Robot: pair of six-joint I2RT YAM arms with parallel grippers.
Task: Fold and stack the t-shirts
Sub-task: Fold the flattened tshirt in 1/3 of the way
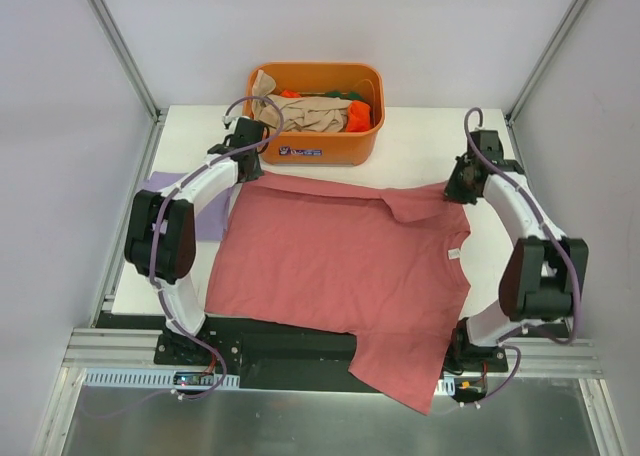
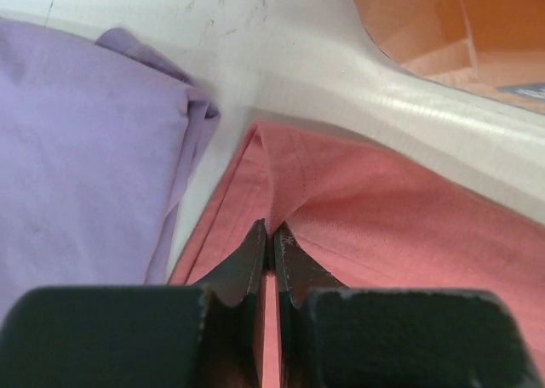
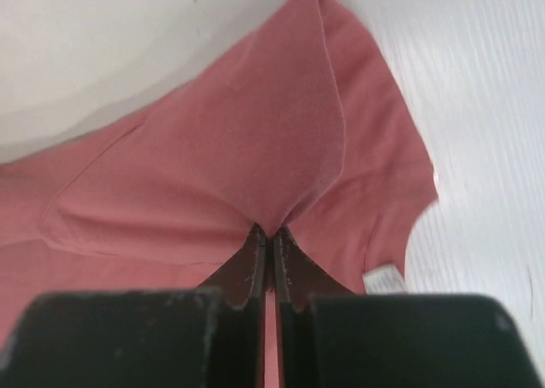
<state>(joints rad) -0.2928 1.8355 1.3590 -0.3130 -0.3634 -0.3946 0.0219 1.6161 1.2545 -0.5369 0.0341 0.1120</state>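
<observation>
A rose-red t-shirt (image 1: 340,266) lies spread across the table, its near sleeve hanging over the front edge. My left gripper (image 1: 248,168) is shut on the shirt's far left hem corner (image 2: 281,192). My right gripper (image 1: 462,191) is shut on the far right part of the shirt by the folded-in sleeve (image 3: 281,150). A folded lavender t-shirt (image 1: 195,211) lies at the left under my left arm; it also shows in the left wrist view (image 2: 77,167). Beige (image 1: 305,111), orange and green shirts lie in the tub.
An orange plastic tub (image 1: 318,148) stands at the back centre, just beyond the shirt's far edge. Bare white table (image 1: 420,141) shows to the tub's right and along the right side. Metal frame posts stand at the back corners.
</observation>
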